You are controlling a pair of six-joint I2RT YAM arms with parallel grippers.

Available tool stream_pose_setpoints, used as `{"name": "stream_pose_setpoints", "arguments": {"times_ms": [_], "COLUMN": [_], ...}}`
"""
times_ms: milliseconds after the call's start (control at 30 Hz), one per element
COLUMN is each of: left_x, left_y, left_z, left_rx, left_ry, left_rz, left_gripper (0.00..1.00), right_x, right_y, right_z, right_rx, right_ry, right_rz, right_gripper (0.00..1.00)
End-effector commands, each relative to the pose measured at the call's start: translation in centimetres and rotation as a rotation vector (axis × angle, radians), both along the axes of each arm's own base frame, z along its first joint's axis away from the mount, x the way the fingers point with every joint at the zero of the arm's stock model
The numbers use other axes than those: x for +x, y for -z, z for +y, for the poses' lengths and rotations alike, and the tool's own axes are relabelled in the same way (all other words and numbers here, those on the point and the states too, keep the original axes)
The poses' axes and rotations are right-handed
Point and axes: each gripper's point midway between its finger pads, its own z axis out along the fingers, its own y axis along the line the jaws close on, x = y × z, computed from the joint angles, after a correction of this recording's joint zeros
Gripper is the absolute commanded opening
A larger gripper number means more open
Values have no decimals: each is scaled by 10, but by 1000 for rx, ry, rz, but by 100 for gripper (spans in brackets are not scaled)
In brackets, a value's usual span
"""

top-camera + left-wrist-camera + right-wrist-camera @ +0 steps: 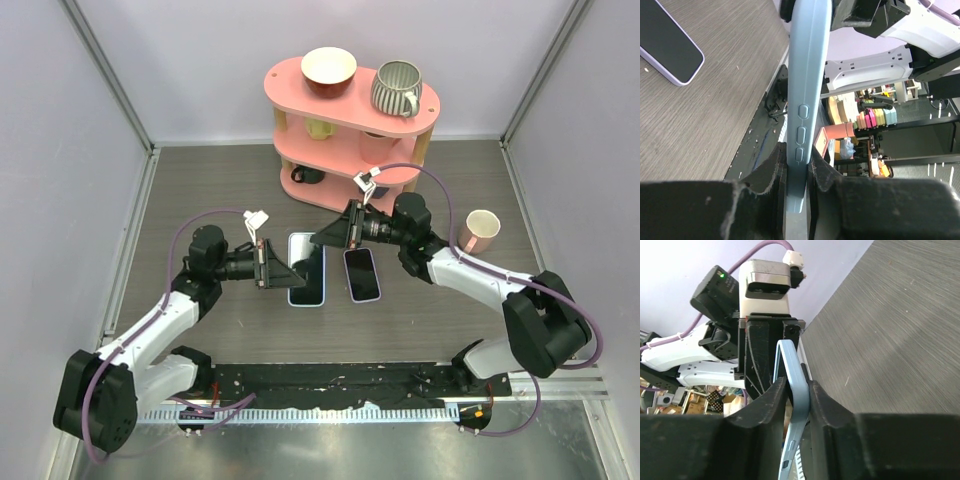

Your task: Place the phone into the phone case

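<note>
Phone case (807,75) is pinched tight by left claw (268,266) and right claw (331,238), so I'd lay it flat before grabbing the phone (362,275) beside them.

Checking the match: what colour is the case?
The case is light blue, clearest in the left wrist view.

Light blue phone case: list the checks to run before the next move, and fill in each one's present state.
1. Left gripper clamped on the light blue phone case edge: ok.
2. Right gripper clamped on the same case: ok.
3. Lavender-rimmed black phone flat on the grey wood-grain table, beside the case: ok.
4. Phone clear of both grippers: ok.
5. A gripper free to pick up the phone: not ok, both hold the case.
6. Case opening facing up: cannot tell.
</note>
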Motion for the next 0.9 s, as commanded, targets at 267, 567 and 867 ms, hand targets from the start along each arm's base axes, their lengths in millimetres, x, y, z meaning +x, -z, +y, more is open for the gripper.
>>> {"name": "stream_pose_setpoints", "arguments": {"times_ms": [267, 567, 867], "left_x": [2, 5, 17], "left_y": [-4, 4, 17], "left_z": [-2, -3, -4], "left_rx": [9, 26, 64], "left_ry": [-3, -8, -67], "left_rz": [29, 64, 136], "left_gripper": [0, 0, 0], "right_x": [1, -4, 6], "right_y": [-44, -25, -10], "right_z": [3, 10, 6], "right_rx": [128, 111, -6], "right_ry": [0, -3, 51], "right_rz": [-89, -48, -69], "right_gripper": [45, 27, 6]}}
